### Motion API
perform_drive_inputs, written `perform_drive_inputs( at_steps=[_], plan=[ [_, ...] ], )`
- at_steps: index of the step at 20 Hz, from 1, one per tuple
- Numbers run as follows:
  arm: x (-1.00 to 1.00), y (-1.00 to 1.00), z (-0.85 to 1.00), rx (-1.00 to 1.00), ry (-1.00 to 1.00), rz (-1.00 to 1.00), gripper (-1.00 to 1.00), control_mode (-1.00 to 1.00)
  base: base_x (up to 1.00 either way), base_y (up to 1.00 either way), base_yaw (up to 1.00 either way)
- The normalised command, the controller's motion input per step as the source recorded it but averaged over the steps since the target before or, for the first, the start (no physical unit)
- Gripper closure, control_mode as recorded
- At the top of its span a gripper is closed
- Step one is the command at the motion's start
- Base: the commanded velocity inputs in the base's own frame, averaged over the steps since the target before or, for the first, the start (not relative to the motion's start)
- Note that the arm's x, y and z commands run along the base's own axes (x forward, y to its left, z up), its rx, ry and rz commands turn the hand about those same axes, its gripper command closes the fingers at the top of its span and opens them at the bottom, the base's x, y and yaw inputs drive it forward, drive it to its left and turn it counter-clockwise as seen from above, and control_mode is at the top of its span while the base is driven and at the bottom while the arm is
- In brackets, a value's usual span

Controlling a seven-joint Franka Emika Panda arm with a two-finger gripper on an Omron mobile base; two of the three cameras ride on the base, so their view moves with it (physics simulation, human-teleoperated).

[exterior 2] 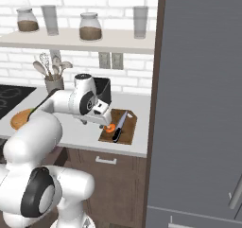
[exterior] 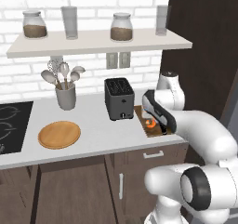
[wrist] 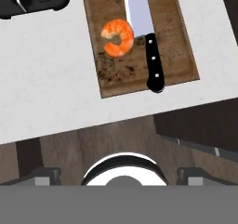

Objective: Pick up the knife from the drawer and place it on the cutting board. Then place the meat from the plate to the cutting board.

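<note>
Fingers [wrist: 46, 175] of the gripper [wrist: 123, 174] stood spread wide, holding nothing, above the counter's [wrist: 51, 79] front edge. Beyond them lay the cutting board [wrist: 179, 46], the meat [wrist: 118, 38] on it, touching the knife [wrist: 148, 42] alongside. Farther off stood the toaster [exterior: 119, 98] and the bare plate [exterior: 59, 134].

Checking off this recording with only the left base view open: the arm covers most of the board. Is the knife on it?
Observer: Yes. The knife lies flat on the cutting board, handle toward the counter's front edge.
Operator: And the meat?
Observer: The meat sits on the board just beside the blade; whether they touch is unclear.
Operator: Is the end effector holding anything?
Observer: No. The end effector is open above the board, with nothing between its fingers.
</note>
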Motion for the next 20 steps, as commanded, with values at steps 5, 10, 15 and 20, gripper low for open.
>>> perform_drive_inputs(
  at_steps=[5,10,15,20],
  plan=[
    [-0.42,0.31,0.01,0.00,-0.16,0.14,-1.00,-1.00,0.00,0.00,0.00],
    [-0.34,0.44,0.07,0.00,-0.22,0.16,-1.00,-1.00,0.00,0.00,0.00],
    [-0.24,0.27,0.11,0.00,-0.28,0.11,-1.00,-1.00,0.00,0.00,0.00],
    [-0.03,0.31,0.11,0.00,-0.30,0.08,-1.00,-1.00,0.00,0.00,0.00]
  ],
)
